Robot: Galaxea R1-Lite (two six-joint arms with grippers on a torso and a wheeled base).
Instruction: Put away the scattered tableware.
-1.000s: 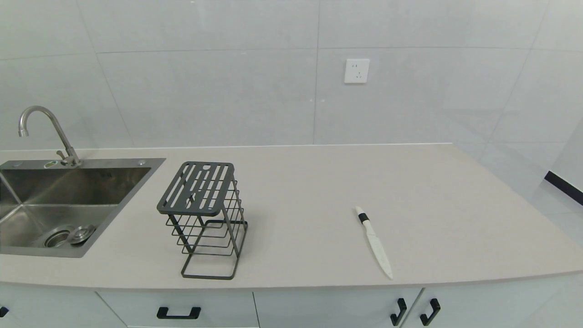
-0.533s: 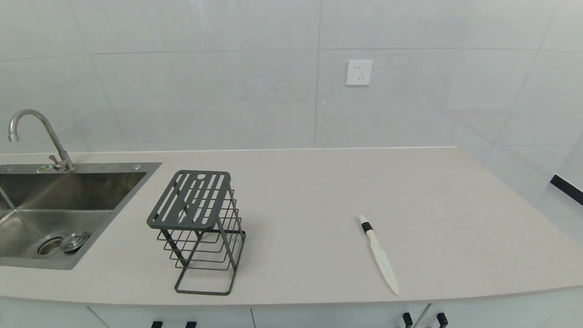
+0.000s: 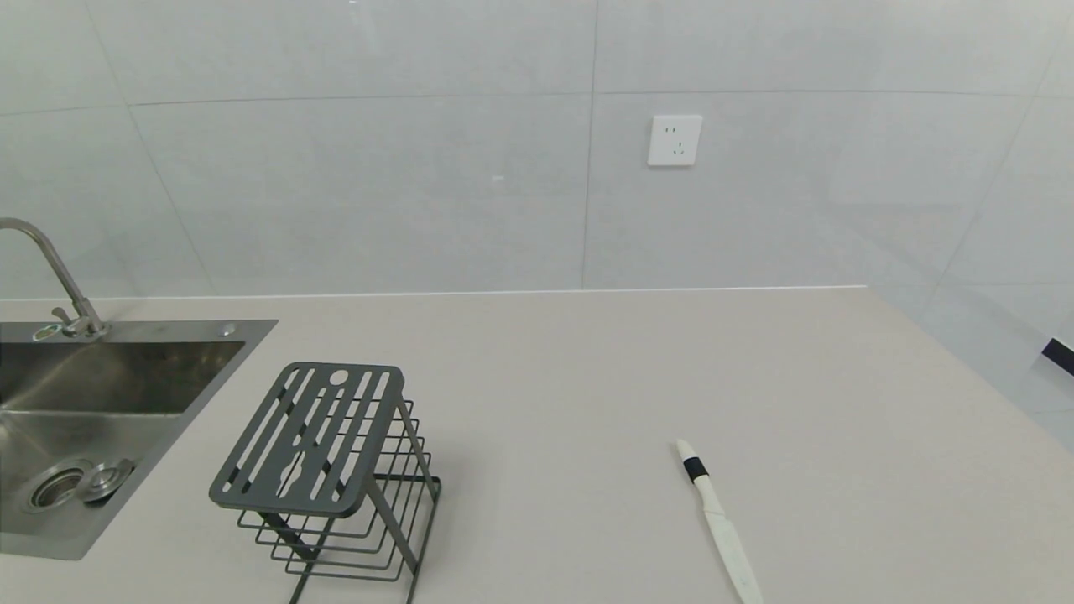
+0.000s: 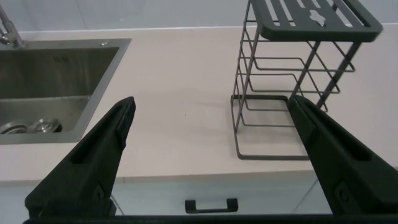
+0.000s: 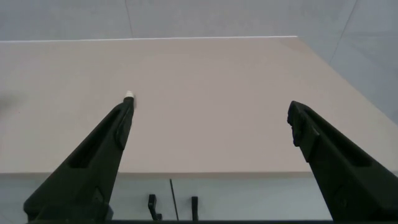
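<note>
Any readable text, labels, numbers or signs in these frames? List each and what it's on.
Nothing legible in any view.
Sticker on the sink rim beside the faucet: too small to read.
Faint mark on the sink's inner wall: too blurred to read.
Wall socket, knife, rack: no print visible.

Head camera: high, facing forward and down over the surface (image 3: pixel 587 377). Left wrist camera: low at the front edge, looking past the left tool (image 4: pixel 211 102) at rack (image 4: pixel 298 74) and sink (image 4: pixel 56 74), both shared with head. Right wrist camera: equally low, past the right tool (image 5: pixel 211 106), facing the wall (image 5: pixel 186 18).
</note>
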